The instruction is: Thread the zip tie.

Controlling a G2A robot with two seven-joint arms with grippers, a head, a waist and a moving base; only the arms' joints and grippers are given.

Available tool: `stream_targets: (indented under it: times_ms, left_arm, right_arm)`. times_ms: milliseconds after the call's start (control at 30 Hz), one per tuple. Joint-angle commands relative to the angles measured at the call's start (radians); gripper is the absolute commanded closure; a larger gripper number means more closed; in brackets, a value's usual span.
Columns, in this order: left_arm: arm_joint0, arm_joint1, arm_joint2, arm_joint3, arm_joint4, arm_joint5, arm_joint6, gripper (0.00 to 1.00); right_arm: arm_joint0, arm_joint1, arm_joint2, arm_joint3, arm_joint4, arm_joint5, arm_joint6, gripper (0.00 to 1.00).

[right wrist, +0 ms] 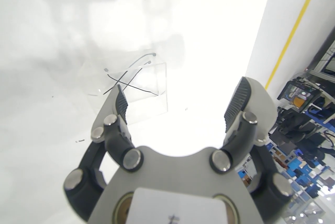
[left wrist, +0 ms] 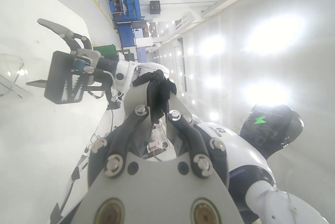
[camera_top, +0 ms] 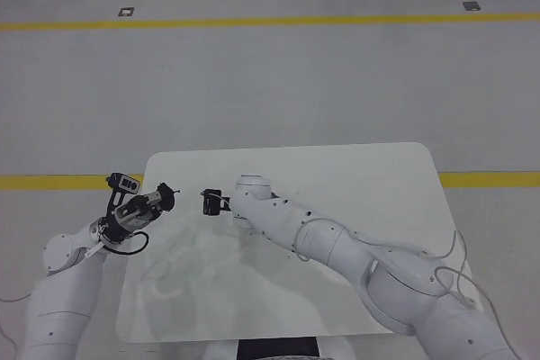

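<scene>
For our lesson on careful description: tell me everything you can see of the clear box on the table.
The clear box is a small see-through container, plastic by its look, with straight walls and sharp edges. I cannot tell whether it has a lid. It stands upright on the white table. Inside lie several thin black zip ties, crossing one another. The open right gripper hovers near it. One fingertip overlaps its corner in the right wrist view, but contact is unclear.

Floor (camera_top: pixel 270 90): I see pale grey, two yellow lines (camera_top: pixel 270 22) across it.
Counter (camera_top: pixel 360 189): white, rounded corners.
Lights: bright ceiling lamps (left wrist: pixel 272 34) overhead.
Far end: blue racks (left wrist: pixel 128 4) beyond my counter.
</scene>
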Motion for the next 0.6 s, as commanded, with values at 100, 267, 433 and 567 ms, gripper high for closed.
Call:
stream_targets:
  times_ms: [100,267,433,567]
  left_arm:
    - [0.000,0.000,0.000,0.000,0.000,0.000,0.000,1.00]
    - [0.000,0.000,0.000,0.000,0.000,0.000,0.000,1.00]
    - [0.000,0.000,0.000,0.000,0.000,0.000,0.000,1.00]
    - [0.000,0.000,0.000,0.000,0.000,0.000,0.000,1.00]
  right_arm:
    - [0.028,0.047,-0.060,-0.082,0.038,0.000,0.022,0.00]
    - [0.023,0.093,-0.060,-0.163,0.057,0.000,0.104,0.00]
    - [0.014,0.131,-0.060,-0.238,0.079,0.000,0.147,0.00]
    - [0.005,0.160,-0.060,-0.306,0.108,0.000,0.170,0.00]
